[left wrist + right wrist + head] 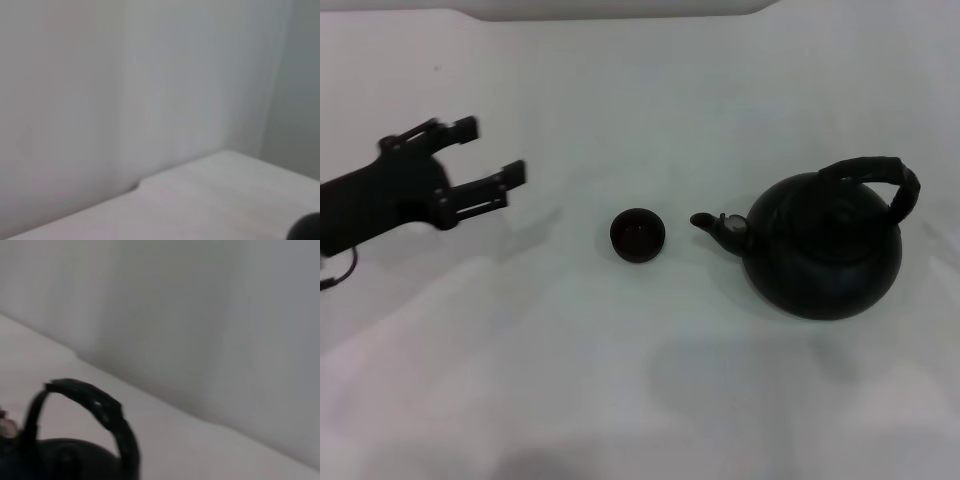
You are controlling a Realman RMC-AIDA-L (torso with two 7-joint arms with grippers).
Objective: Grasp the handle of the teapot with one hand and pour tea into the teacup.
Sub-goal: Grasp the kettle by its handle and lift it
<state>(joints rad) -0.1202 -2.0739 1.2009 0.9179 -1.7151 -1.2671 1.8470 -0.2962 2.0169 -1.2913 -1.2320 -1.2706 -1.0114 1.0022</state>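
From the head camera, the teapot (825,248) sits at the right of the frame on a pale, smooth white table (620,380). It is a round, matte black pot with a squat, bulbous body. Its short spout (712,224) points toward frame centre and bears a small silvery piece. The handle (876,174), a thick black arched hoop with a ribbed, wrapped look, spans the top of the pot and leans toward the right. Just left of the spout tip, apart from it, stands the teacup (638,235), a small round dark cup without handle, reddish-brown inside. At the left of the frame the left gripper (490,155) hovers above the table, well apart from the cup; its two black, bar-like fingers are spread wide and hold nothing.

The left wrist camera shows a plain grey wall (100,90) and the table's pale edge, with a dark rounded shape at the lower right corner that cannot be identified.

The right wrist camera shows the handle (95,402) arching over the pot's black body (65,460) at lower left. The right gripper itself is not seen in any view.
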